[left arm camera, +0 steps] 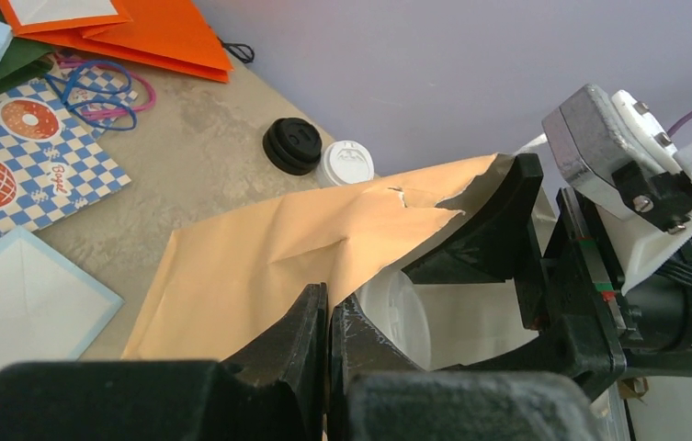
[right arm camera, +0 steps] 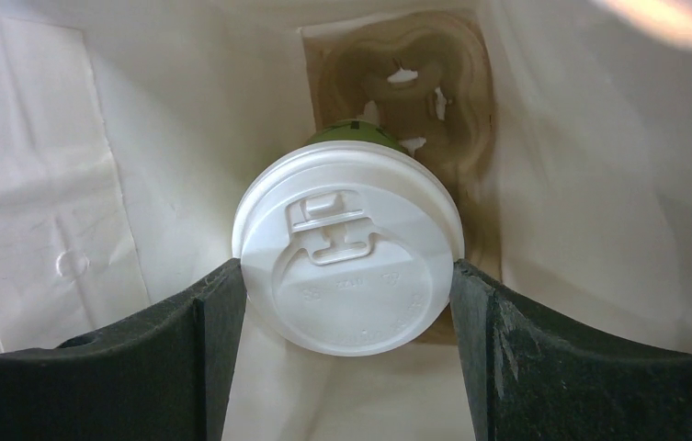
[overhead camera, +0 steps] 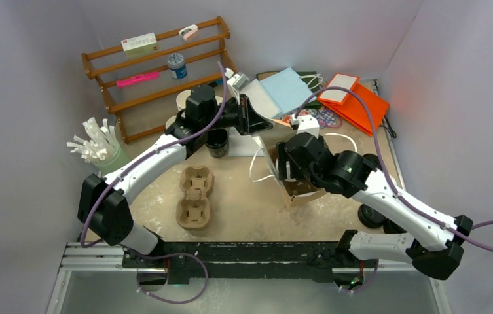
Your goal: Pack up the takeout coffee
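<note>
**White Lid, Green Cup, Tan Bag**

The coffee cup (right arm camera: 360, 138) shows a green side under its plain white cup lid (right arm camera: 348, 266). The paper bag (left arm camera: 250, 257) is kraft tan outside and white inside. The pulp tray (overhead camera: 194, 196) is brown, on a mottled beige table (overhead camera: 243, 209). At the far right are an orange folder (overhead camera: 361, 104) and a blue-and-white checked sheet (left arm camera: 57, 184) printed with doughnuts. Nearby are a loose black lid (left arm camera: 292, 145) and a loose white lid (left arm camera: 346, 163).

Cup (right arm camera: 349, 262) inside bag (right arm camera: 75, 184); tray (right arm camera: 415, 92) at bag bottom.
</note>
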Controlling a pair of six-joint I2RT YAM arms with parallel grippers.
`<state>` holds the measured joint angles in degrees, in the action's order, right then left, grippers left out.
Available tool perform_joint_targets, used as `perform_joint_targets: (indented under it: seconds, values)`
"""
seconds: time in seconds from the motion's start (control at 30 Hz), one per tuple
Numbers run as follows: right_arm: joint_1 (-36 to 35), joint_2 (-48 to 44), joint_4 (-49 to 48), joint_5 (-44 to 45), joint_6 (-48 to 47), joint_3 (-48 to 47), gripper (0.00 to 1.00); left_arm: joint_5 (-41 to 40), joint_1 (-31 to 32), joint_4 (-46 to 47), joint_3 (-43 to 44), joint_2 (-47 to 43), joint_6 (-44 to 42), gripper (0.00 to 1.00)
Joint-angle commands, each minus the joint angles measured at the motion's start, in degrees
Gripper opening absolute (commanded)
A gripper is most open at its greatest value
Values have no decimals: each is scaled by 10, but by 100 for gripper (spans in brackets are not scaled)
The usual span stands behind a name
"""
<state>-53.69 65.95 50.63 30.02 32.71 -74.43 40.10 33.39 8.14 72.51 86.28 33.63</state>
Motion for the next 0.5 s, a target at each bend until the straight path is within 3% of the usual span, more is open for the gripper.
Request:
perform_joint_targets:
  seconds: [0.0, 0.47]
  values:
    - [-1, -45, -3, 41, 38, 28, 28, 19, 5, 43, 28, -4, 15, 0]
    - [-1, -54, -62, 87, 3, 44, 29, 12, 12, 12, 84, 20, 19, 0]
